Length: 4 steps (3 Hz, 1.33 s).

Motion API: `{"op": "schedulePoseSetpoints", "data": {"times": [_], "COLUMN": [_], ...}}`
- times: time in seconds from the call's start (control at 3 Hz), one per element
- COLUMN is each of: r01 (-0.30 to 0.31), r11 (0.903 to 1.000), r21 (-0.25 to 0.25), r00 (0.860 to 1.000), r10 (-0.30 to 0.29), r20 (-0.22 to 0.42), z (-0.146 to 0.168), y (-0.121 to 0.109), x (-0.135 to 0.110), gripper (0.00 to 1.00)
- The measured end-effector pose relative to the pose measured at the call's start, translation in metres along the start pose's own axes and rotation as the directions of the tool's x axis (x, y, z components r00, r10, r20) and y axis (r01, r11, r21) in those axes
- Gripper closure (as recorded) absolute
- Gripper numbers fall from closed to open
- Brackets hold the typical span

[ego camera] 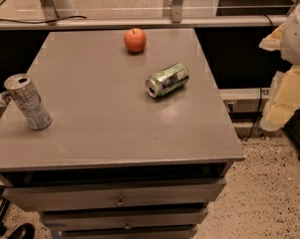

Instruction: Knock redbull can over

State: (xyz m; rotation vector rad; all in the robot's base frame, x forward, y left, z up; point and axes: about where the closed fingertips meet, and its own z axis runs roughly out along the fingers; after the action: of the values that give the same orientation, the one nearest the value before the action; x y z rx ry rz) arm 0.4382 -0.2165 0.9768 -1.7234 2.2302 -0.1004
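**Redbull can stands up, gripper far off to the side**

The redbull can (27, 102) stands on its end at the near left edge of the grey cabinet top (104, 128), so the job is not done yet. A green can (167, 79) lies on its side in the middle. An apple (135, 40) sits at the far end. The gripper (289, 96) looks to be the pale shape off the right side, well apart from the redbull can. It is open and holding nothing.
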Motion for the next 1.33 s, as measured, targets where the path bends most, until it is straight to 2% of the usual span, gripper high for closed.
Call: {"op": "schedulePoseSetpoints", "data": {"times": [0.33, 0.67, 1.0, 1.33], "r01": [-0.001, -0.023, -0.047, -0.059], "r11": [1.0, 0.9997, 0.9981, 0.9955], "r21": [0.004, -0.003, -0.039, -0.074], "r00": [1.0, 0.998, 0.981, 0.937], "r10": [0.0, 0.023, 0.054, 0.081], "r20": [0.003, 0.066, 0.189, 0.341], "z": [-0.001, 0.015, 0.052, 0.087], "y": [0.0, 0.006, 0.015, 0.013], "x": [-0.001, -0.017, -0.041, -0.087], "gripper": [0.0, 0.0, 0.0, 0.0]}}
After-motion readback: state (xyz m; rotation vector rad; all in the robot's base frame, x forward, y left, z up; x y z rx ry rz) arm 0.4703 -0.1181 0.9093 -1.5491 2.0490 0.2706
